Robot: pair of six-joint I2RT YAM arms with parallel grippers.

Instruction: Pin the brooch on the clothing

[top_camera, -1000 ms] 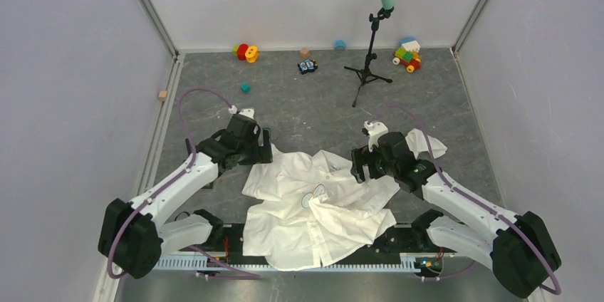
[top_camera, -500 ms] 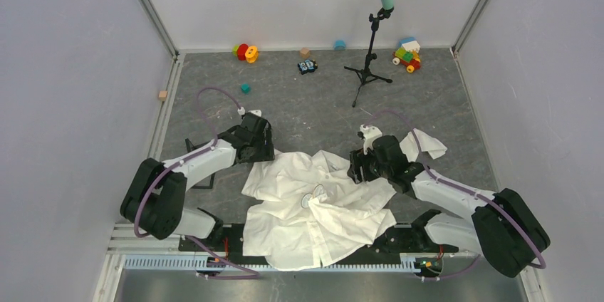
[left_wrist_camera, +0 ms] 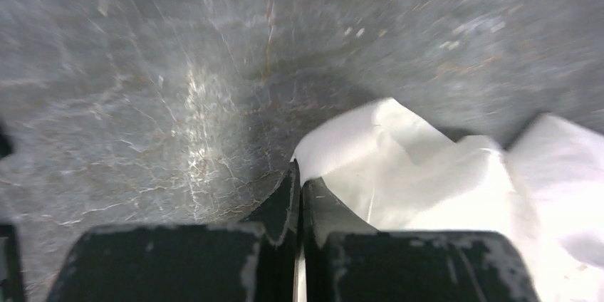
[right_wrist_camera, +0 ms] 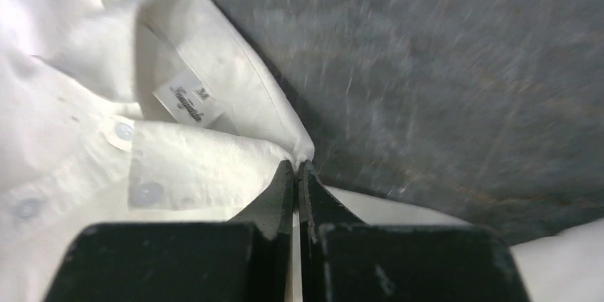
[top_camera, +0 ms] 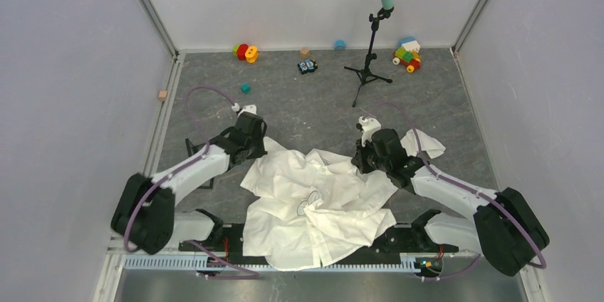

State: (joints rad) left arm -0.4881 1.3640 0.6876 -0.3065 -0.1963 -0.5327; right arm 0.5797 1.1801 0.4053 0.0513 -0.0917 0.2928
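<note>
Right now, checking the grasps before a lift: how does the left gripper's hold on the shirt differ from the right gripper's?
The left gripper pinches a plain fold at the shirt's far left edge; the right gripper pinches the collar's folded side edge. No button or label lies near the left gripper; a size label and buttons lie near the right gripper. Both are shut on the shirt.
</note>
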